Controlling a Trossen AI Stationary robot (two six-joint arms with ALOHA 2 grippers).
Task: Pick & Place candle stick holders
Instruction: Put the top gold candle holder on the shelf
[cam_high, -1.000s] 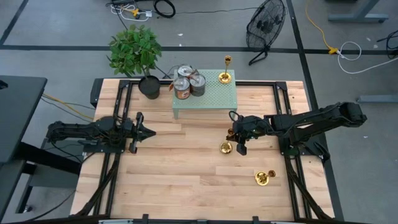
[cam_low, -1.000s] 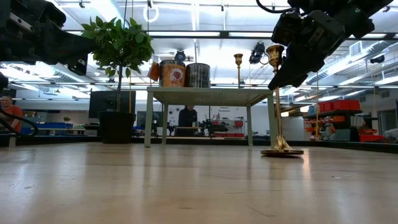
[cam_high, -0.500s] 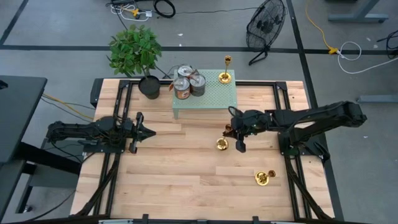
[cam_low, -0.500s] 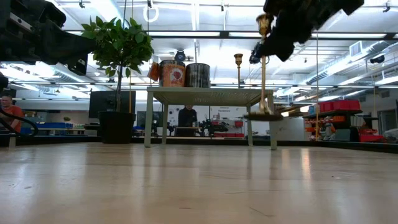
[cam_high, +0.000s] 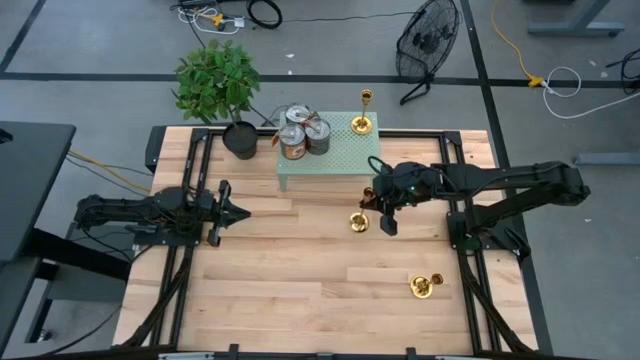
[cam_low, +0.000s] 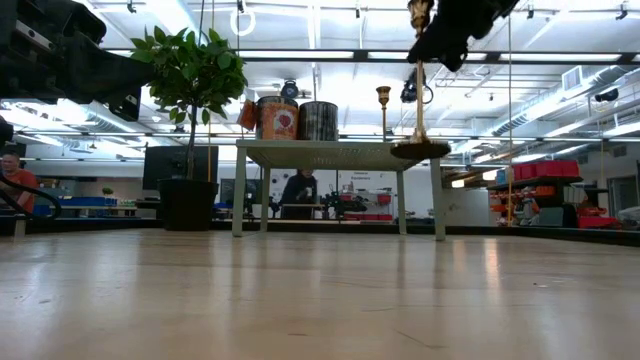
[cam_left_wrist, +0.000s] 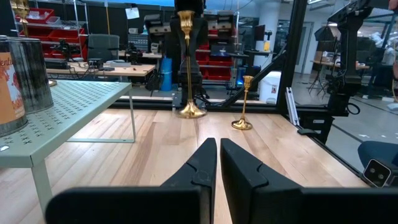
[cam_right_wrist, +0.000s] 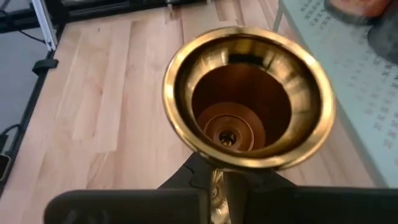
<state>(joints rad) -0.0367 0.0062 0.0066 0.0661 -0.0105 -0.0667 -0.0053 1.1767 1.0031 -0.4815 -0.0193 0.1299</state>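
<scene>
My right gripper (cam_high: 378, 207) is shut on a gold candle stick holder (cam_low: 419, 90) and carries it above the table, in front of the green stand (cam_high: 330, 150). Its round base (cam_high: 359, 221) hangs about level with the stand's top. A second holder (cam_high: 362, 122) stands by its base on the stand's far right corner. A third holder (cam_high: 422, 287) stands on the wood near the right front. My left gripper (cam_high: 240, 211) waits shut and level at the table's left. My right gripper pinches the holder's thin stem (cam_right_wrist: 215, 185) just under the cup top (cam_right_wrist: 249, 99) between its two fingers. The fingers slant down from the table's right and lie across the stem. The holder hangs upright below them, its base (cam_low: 420, 150) clear of the table.
Three round tins (cam_high: 300, 132) stand on the left part of the green stand. A potted plant (cam_high: 218, 85) is at the far left corner. Bare wood lies between the two arms and along the near edge.
My right gripper has gone up and a little toward the green stand, still shut on the holder. The holder's base has left the table and risen to about the height of the stand's top, with the holder staying upright.
</scene>
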